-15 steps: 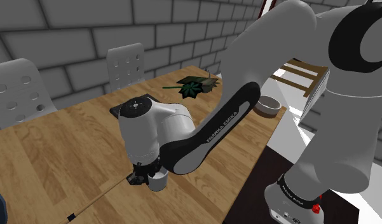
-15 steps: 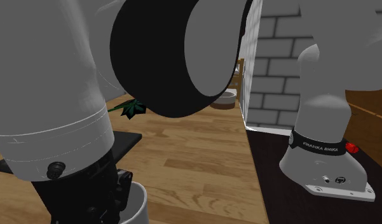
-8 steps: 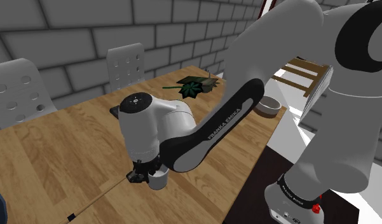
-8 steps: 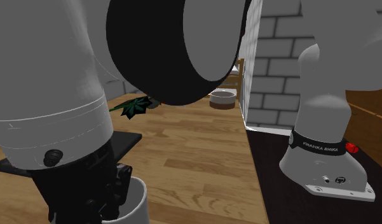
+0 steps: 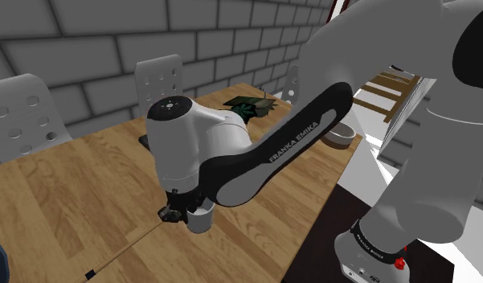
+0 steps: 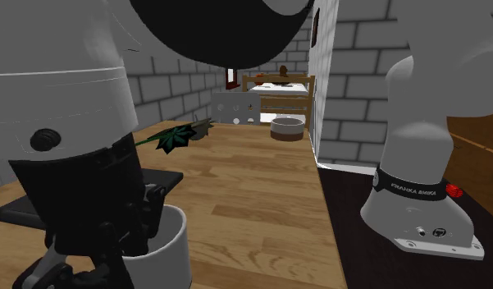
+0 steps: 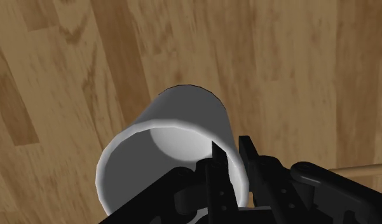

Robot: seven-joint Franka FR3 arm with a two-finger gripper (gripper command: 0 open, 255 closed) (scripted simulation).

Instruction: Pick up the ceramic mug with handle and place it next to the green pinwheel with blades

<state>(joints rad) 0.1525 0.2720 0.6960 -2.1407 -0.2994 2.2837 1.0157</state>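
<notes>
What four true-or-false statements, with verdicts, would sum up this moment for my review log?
1. The gripper pinches the wall of the white mug, one finger inside the rim and one outside. True.
2. The white mug stands right beside the green pinwheel. False: the pinwheel lies well apart from it, towards the far end of the wooden table.
3. A grey bowl sits on the wooden table near its far edge. True.
4. The white mug is filled with a dark liquid. False: the wrist view shows its inside empty.
</notes>
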